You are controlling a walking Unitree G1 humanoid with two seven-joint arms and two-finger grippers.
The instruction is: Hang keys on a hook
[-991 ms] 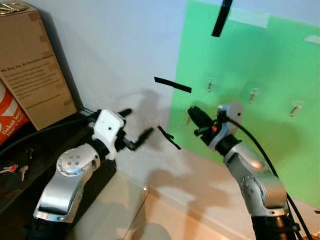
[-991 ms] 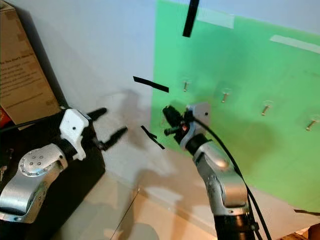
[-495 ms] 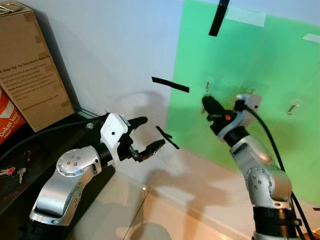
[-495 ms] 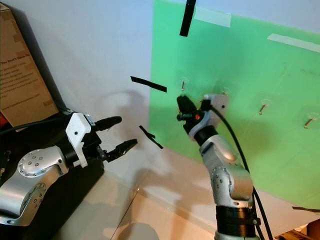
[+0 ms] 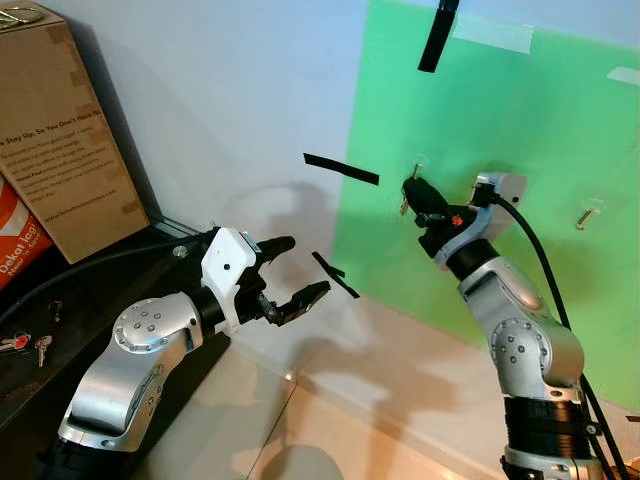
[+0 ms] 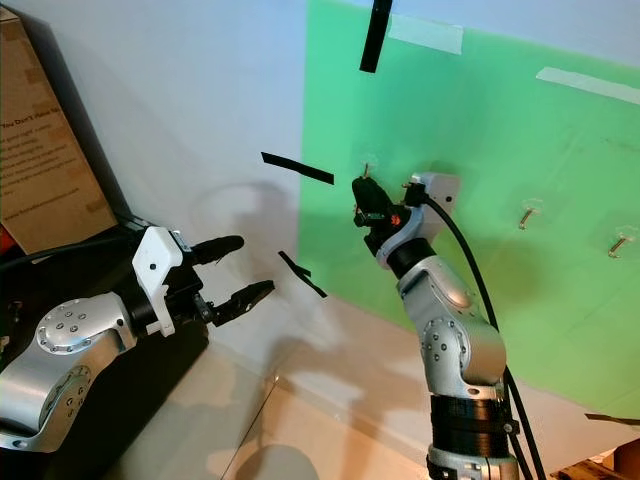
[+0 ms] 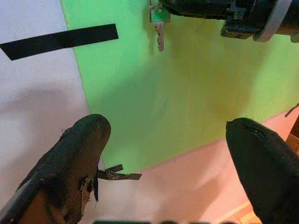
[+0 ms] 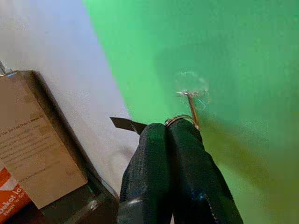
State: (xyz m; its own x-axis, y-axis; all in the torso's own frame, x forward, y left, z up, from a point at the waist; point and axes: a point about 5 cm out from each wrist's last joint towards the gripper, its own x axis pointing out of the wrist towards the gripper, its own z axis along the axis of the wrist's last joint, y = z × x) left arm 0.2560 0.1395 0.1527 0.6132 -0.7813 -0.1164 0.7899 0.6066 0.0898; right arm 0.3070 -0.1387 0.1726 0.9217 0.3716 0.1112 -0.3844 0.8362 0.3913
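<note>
Two black fingers of the right gripper (image 8: 180,128) press together on a key ring (image 8: 181,119), touching the hook (image 8: 190,105) on the green sheet (image 5: 520,120). A key (image 7: 160,25) dangles below, partly hidden. Left gripper (image 5: 297,270), fingers apart, hovers beside the sheet.

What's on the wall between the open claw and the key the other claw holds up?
Left gripper, right gripper with key: between them, two strips of black tape, plain in the eye views.
</note>
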